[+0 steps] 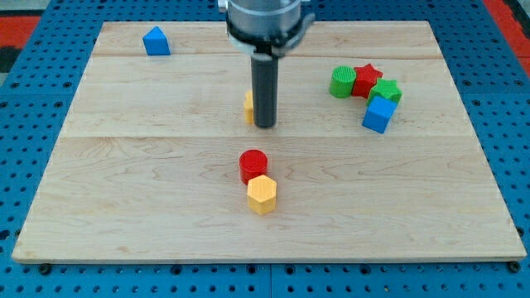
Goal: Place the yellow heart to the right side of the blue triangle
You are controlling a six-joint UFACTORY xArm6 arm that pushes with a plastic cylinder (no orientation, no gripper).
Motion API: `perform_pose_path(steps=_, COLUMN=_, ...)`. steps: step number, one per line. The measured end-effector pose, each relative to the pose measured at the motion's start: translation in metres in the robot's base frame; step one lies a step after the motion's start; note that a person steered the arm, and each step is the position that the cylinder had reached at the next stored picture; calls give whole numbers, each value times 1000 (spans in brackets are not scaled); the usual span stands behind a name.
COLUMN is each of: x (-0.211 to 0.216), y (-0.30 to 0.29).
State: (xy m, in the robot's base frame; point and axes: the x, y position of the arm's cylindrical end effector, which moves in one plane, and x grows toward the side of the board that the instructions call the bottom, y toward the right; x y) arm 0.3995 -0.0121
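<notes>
The blue triangle block (156, 41) lies near the board's top left. A yellow block (248, 107), likely the yellow heart, is mostly hidden behind my rod near the board's middle; only its left edge shows. My tip (265, 126) rests on the board just to the right of and touching or almost touching that yellow block. The rod comes down from the arm head at the view's top centre.
A red cylinder (253, 164) and a yellow hexagon (262, 194) sit together below my tip. At the right, a green cylinder (343, 82), red star (366, 79), green block (386, 91) and blue cube (379, 114) are clustered. The wooden board (124, 190) lies on a blue pegboard.
</notes>
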Motion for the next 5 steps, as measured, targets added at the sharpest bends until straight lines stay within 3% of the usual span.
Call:
perform_pose_path(steps=1, x=-27, y=-56)
perform_pose_path(steps=2, x=-53, y=-72)
perform_pose_path(steps=3, x=-86, y=-45)
perform_pose_path(steps=5, x=-139, y=-50)
